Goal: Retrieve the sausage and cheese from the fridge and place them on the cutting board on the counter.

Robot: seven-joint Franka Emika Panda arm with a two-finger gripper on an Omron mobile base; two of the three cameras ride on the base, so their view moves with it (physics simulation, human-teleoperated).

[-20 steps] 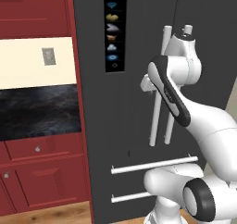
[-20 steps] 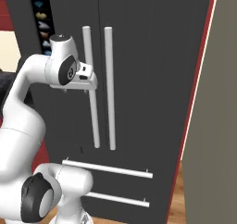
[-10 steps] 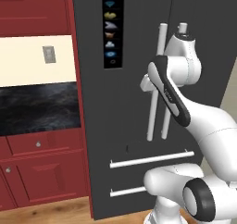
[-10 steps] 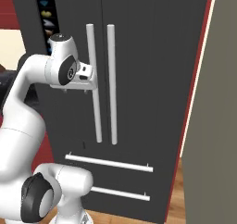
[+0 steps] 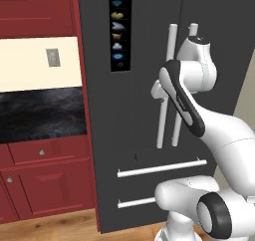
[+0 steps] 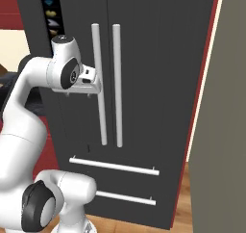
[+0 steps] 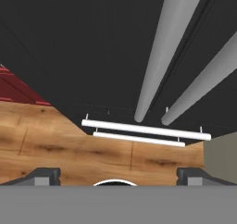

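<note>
The fridge (image 5: pixel 149 135) is a tall, nearly black appliance with both doors closed, so the sausage and the cheese are hidden inside. My gripper (image 6: pixel 80 93) hangs pointing downward right in front of the left door, close beside the left silver bar handle (image 6: pixel 99 87). In the hand view the gripper (image 7: pixel 118 174) is open, its dark fingertips (image 7: pixel 45 175) set wide apart with nothing between them, and both long handles (image 7: pixel 164 52) run away below. The counter (image 5: pixel 40 113) shows as a black marbled strip left of the fridge. The cutting board is out of view.
Red cabinets with round knobs (image 5: pixel 42 153) stand under the counter left of the fridge. Two horizontal drawer handles (image 6: pixel 113 166) cross the fridge's lower part. A grey wall (image 6: pixel 221 131) bounds the right side. Wooden floor (image 7: pixel 69 149) lies below.
The whole picture has shifted a little in both base views, so the camera has moved. The hand has stayed close to the left door handle.
</note>
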